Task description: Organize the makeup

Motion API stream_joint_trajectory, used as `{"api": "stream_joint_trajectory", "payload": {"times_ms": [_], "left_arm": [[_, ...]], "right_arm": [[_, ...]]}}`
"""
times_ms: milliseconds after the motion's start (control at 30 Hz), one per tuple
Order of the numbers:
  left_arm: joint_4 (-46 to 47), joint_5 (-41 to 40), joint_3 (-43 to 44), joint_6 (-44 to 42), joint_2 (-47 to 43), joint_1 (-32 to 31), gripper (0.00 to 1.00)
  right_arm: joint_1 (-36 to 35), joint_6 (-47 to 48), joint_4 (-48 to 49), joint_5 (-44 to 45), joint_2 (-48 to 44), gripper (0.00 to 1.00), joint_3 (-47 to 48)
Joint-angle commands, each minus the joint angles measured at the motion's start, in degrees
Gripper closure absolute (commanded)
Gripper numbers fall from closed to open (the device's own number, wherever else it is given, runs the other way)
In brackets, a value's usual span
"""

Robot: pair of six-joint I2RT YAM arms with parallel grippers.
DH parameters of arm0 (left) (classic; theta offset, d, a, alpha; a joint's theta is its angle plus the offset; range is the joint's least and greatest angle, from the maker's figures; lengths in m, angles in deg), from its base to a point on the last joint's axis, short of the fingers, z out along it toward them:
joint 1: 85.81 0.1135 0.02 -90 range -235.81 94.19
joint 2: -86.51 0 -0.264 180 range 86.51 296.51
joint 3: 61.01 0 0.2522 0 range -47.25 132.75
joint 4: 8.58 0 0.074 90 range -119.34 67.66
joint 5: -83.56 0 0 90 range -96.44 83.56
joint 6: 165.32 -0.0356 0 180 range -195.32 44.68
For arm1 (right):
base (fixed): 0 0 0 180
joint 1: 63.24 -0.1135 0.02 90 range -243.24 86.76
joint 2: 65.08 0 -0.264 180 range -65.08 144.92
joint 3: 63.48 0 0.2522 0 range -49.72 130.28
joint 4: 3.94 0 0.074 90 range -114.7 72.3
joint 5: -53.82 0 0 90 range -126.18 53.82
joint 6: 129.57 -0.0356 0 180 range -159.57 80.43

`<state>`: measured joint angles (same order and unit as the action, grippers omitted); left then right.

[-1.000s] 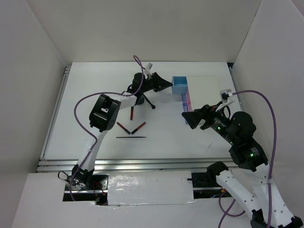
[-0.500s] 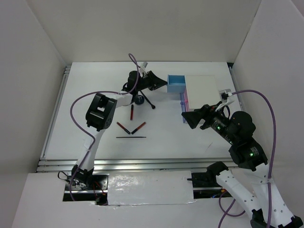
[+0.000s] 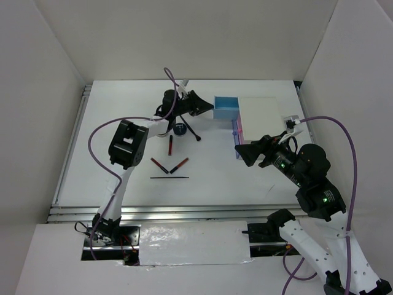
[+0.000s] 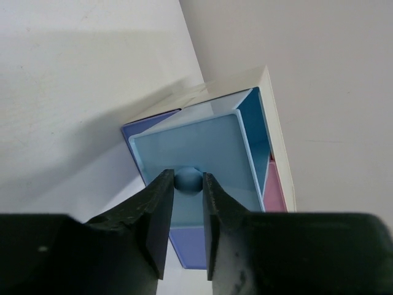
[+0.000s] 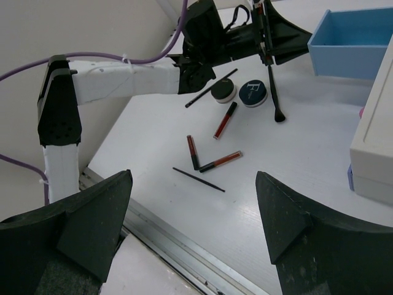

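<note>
Presumably so that makeup can go inside, the knob of the blue drawer is being pinched by the closed left gripper while the right gripper is being held open.

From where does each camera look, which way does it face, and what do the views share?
Top external: above and behind the bases, facing down on the table; the left arm and right arm show.
Left wrist: on the left arm, facing along its fingers at the blue drawer; the left gripper grips the knob.
Right wrist: on the right arm, facing across the table at the makeup and left arm; the open right gripper frames the bottom.
Shared: all three show the drawer.
</note>
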<state>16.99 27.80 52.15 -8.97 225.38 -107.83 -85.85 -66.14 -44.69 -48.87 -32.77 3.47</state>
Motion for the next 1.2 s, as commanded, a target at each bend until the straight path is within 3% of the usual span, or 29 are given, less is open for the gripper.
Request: {"api": "stream_joint_trajectory", "payload": {"times_ms": [0, 133, 167, 267, 400, 433, 467, 600, 733, 833, 900, 1033, 1167], "left_arm": [[2.1, -0.1, -0.4, -1.0, -3.9, 1.6, 0.61], [2.7, 0.4, -0.5, -0.7, -4.3, 1.6, 0.44], [2.5, 0.4, -0.5, -0.7, -4.8, 1.7, 0.34], [1.8, 0.2, -1.1, -1.8, -6.5, 1.8, 0.23], [0.5, -0.5, -2.9, -3.4, -9.7, 2.7, 0.18], [0.4, -0.7, -4.2, -4.1, -11.5, 3.3, 0.05], [-0.3, -1.1, -4.8, -4.6, -12.4, 3.6, 0.01], [-10.6, -3.6, -5.7, -12.3, -17.8, 5.6, 0.0], [-34.9, -10.6, -2.6, -27.5, -24.6, 5.7, 0.01], [-47.8, -19.9, -3.4, -34.1, -30.0, 5.6, 0.01], [-52.2, -26.7, -6.1, -36.2, -33.1, 5.6, 0.01], [-57.9, -37.2, -14.6, -37.9, -43.5, 3.7, 0.01], [-63.9, -45.2, -18.7, -38.1, -45.3, -0.4, 0.01]], "right_arm": [[-0.2, -0.1, 2.0, 0.4, 0.0, 0.11, 0.8], [-0.2, -0.1, 1.9, 0.6, 0.2, 0.1, 0.8], [-0.3, -0.2, 1.9, 0.6, 0.2, 0.1, 0.7], [-0.3, -0.2, 2.0, 0.7, 0.2, 0.1, 0.8], [-0.2, -0.2, 1.8, 0.7, 0.4, 0.1, 1.0], [-0.3, -0.2, 1.8, 0.7, 0.5, 0.1, 1.0], [-0.3, -0.2, 1.8, 0.7, 0.5, 0.1, 1.0], [-0.3, 0.3, 1.0, 1.3, 0.6, 0.1, 1.5], [-0.2, 1.4, -0.2, 3.9, 0.6, 0.09, 2.6], [-0.4, 2.0, -0.6, 5.0, 1.0, 0.08, 3.7], [-0.3, 2.0, -0.7, 5.3, 1.4, 0.01, 4.0], [-0.3, 1.3, -1.0, 10.7, 2.0, 0.0, 4.6], [-0.4, 2.7, -3.1, 16.6, 1.5, 0.0, 5.6]]}}
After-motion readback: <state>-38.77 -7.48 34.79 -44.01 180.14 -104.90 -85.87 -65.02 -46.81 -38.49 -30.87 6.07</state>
